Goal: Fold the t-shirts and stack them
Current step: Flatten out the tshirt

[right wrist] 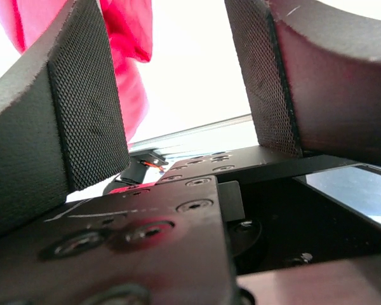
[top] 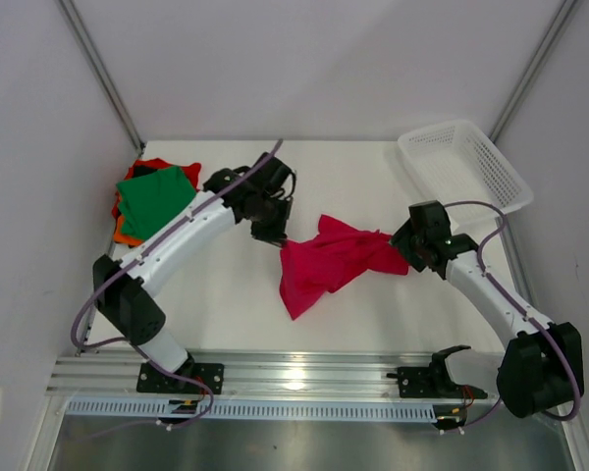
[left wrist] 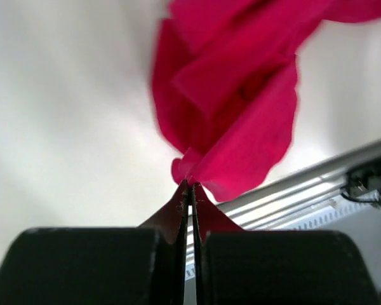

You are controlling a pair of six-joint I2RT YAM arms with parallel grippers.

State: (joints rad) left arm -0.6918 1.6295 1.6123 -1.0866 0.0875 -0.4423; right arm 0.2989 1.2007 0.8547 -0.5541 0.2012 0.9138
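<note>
Left gripper point(left wrist: 190, 188) clenched on a pinch of the crimson t-shirt point(left wrist: 241, 95); the rest hangs bunched over mid table point(top: 226, 294). Right gripper point(right wrist: 178, 82) jaws wide apart, nothing between them, cloth just beside: likely lining up a second corner to spread it for folding. Pile rear-left: green t-shirt point(top: 157, 196) on top, orange t-shirt point(top: 126, 234) and red t-shirt point(top: 153, 165) under. Basket point(top: 466, 165) rear-right, nothing visible inside

Loose t-shirt point(top: 329, 263) is seen in the middle of the bench point(top: 226, 294), stacked t-shirts point(top: 155, 198) are parked back-left, mesh basket point(top: 461, 162) is tucked back-right.
</note>
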